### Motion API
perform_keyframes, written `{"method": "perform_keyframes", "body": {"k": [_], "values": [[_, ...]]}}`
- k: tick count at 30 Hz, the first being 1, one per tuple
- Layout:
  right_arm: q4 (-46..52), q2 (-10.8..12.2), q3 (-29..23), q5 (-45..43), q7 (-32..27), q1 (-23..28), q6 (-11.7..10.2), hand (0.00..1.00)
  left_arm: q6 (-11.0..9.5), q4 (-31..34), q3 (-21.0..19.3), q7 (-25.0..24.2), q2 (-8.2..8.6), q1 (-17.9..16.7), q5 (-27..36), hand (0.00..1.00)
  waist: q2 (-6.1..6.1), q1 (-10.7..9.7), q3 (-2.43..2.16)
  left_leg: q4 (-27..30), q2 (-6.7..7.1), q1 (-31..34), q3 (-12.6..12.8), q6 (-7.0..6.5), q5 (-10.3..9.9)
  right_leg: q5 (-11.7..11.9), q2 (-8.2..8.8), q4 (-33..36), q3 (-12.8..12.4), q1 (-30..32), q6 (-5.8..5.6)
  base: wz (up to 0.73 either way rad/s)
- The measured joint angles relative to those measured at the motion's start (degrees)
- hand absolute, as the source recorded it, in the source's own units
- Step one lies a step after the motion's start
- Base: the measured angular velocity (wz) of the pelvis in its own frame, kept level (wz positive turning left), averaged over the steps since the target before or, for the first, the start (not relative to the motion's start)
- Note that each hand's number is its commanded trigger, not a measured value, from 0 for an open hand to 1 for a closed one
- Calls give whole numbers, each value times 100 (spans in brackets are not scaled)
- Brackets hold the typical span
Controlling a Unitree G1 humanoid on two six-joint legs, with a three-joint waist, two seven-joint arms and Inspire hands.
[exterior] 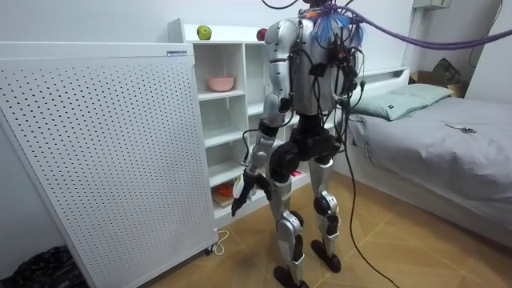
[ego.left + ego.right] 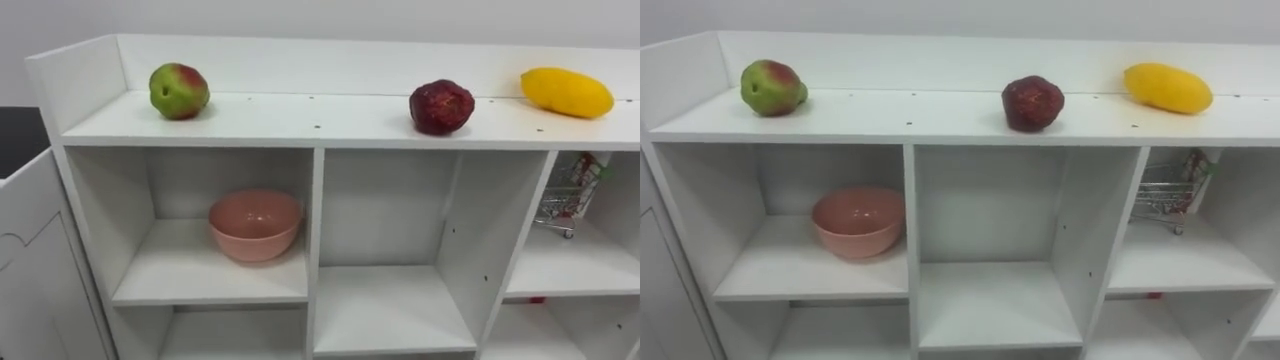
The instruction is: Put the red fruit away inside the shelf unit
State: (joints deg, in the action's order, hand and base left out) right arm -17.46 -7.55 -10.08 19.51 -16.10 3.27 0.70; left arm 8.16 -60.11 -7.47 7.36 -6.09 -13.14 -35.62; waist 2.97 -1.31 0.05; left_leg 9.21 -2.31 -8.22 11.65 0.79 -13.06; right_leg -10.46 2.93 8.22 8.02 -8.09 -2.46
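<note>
Fruit sits in a row on the top board of the white closet [image 2: 300, 118], none of it down in the compartments. On my feed the eye views give a green-and-red apple [image 2: 179, 91] at upper left, a dark red fruit [image 2: 441, 107] right of centre near the top, and a yellow mango [image 2: 566, 92] at upper right; all three are well apart, each resting on the board in front of its raised back lip. One row down, the left compartment holds a pink bowl [image 2: 255, 225], upright, toward the right side of its shelf, near the divider. At the right edge of the frame, the compartment under the mango holds a small wire shopping cart [image 2: 568, 198] with something green and red behind it; I can't tell what that is. In the room view the robot stands upright on both feet close in front of the closet, facing it, its back mostly toward the camera. A tall white perforated panel [image 1: 104, 152] fills the room view's left, just beside the closet's side. A bed [image 1: 448, 152] with a grey cover takes the room view's right, with a pillow [image 1: 408, 98] at its far end. The left hand [image 1: 246, 186] hangs low beside the thigh, a little left of centre in that frame; its fingers are loose and pointing down, nothing is in them, and it is short of the lower shelves.
</note>
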Motion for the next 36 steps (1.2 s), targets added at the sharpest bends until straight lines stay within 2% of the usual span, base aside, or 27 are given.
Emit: {"method": "perform_keyframes", "body": {"k": [3, 6, 8, 12, 14, 19, 22, 27, 32, 36], "values": [[717, 0, -14, -218, -245, -3, 1, 0, -1, 5, 17, 14, 7, -47, 5, 0, -20, 1, -17, 2, 0, 55, -6, -1, 1, 0, 4, 54, -11, 128, 0, -7], [1223, -1, 12, -795, -446, -243, -87, 0, -19, -18, 190, 82, 1, -74, 3, 0, -57, 33, -7, 1, 0, 73, -27, -1, 2, 0, -5, 48, -61, 156, 0, -16], [1544, -13, 11, -995, -598, -398, -243, 0, -123, -20, 215, 82, 4, -96, 1, 0, -98, 14, -12, 1, -2, 73, -91, 0, 2, 0, -13, 44, -62, 152, 1, 0], [1816, -97, 11, -1121, -698, -682, -396, 0, -240, -1, 220, 82, 5, -97, 6, 0, -132, 9, -30, 1, -4, 63, -91, 0, 3, 1, -11, 44, -28, 140, 2, 1], [1910, -194, 13, -1111, -705, -747, -440, 0, -252, -6, 230, 82, 5, -99, 7, 0, -107, 54, -29, 1, -4, 53, -108, 0, 3, 1, -10, 52, -10, 122, 2, 4], [2287, -224, 12, -1110, -743, -799, -440, 0, -246, -3, 348, 18, 11, -128, 4, 0, -43, 166, -7, 22, -6, 99, -115, -1, 3, 2, -10, 64, -4, 166, 3, 0], [2477, -304, 14, -1111, -816, -996, -441, 0, -254, -3, 350, -81, 9, -125, 4, 0, -5, 192, -11, 47, -6, 161, -151, -2, 4, 5, -8, 106, 6, 228, 9, 2], [2534, -450, 25, -1096, -813, -1334, -629, 0, -369, -5, 336, -89, -9, -89, -1, 0, 21, 305, -6, 71, 2, 161, -320, -5, 6, 6, -12, 150, 24, 220, 9, 2], [2533, -519, 93, -1093, -650, -1888, -697, 0, -429, -5, 339, -211, -12, 11, -16, 0, 27, 349, 5, 121, 1, 207, -401, -6, 6, 12, -12, 152, 101, 217, 19, 6], [2534, -601, 167, -1090, -558, -2029, -732, 0, -451, -2, 334, -262, -34, 18, -15, 0, 38, 410, 1, 145, 1, 252, -417, -6, 6, 15, -9, 152, 149, 217, 24, 5]]}}
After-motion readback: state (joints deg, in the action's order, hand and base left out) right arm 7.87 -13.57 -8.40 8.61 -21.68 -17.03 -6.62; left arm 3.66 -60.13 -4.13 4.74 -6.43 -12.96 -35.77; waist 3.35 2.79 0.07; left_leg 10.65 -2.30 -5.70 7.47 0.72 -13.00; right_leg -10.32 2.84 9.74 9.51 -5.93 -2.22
